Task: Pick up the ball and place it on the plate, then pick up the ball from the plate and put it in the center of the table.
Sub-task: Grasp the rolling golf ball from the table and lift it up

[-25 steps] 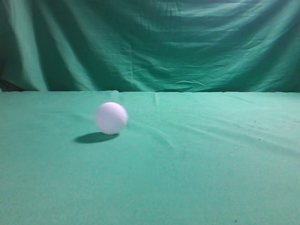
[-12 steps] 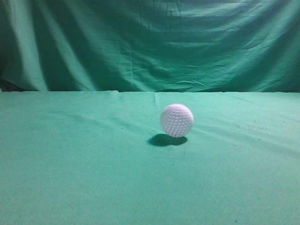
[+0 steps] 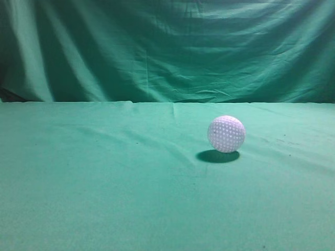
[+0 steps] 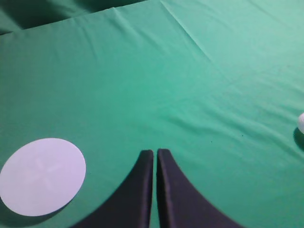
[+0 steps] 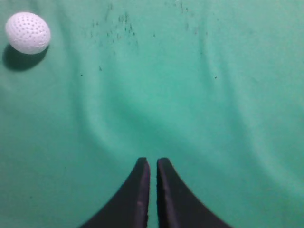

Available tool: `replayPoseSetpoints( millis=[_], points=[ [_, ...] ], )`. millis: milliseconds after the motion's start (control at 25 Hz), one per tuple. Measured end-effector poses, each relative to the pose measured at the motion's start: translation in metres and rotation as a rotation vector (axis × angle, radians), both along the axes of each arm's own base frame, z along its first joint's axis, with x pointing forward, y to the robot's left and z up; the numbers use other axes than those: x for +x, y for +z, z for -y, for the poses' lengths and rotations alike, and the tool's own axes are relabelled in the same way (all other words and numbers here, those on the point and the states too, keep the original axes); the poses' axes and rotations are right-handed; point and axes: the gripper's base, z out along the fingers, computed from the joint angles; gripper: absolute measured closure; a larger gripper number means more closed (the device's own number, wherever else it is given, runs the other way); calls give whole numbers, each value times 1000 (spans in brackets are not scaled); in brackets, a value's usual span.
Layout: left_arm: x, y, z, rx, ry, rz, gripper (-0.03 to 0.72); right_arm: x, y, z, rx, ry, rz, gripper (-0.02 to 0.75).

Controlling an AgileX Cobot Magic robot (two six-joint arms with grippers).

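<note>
The white dimpled ball (image 3: 226,134) lies on the green table (image 3: 104,198), right of centre in the exterior view. It shows at the top left of the right wrist view (image 5: 27,32) and just at the right edge of the left wrist view (image 4: 301,123). The round white plate (image 4: 42,176) lies flat at the lower left of the left wrist view. My left gripper (image 4: 155,152) is shut and empty, right of the plate. My right gripper (image 5: 152,161) is shut and empty, far from the ball. Neither gripper shows in the exterior view.
A draped green backdrop curtain (image 3: 167,49) hangs behind the table's far edge. The cloth has light wrinkles and small dark specks (image 5: 114,26) near the ball.
The ball has rolled to the right across the table, from left of centre to right of centre. No gripper has touched it in the exterior view.
</note>
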Motion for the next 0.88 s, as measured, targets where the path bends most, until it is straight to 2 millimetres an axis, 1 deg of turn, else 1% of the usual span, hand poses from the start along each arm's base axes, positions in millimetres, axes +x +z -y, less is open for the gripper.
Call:
replayPoseSetpoints(
  millis=[80,160,320,440,560,720,880],
  points=[
    [-4,-8,0,4,0,-13,688,1,2,0,2,3,5,690],
    [-6,-12,-1,9,0,-23,688,4,11,-2,13,3,27,690],
    [-5,-15,-2,30,1,-23,688,12,32,-4,34,6,87,690],
    [-5,-14,-2,33,4,-17,688,18,36,-10,31,33,71,690],
    [-5,-14,-2,33,4,-17,688,26,36,-28,10,128,38,690],
    [-5,-14,-2,34,4,-17,688,42,38,-58,-22,253,13,690],
    [-5,-15,-2,34,4,-19,688,56,31,-81,-44,316,-31,690]
  ],
)
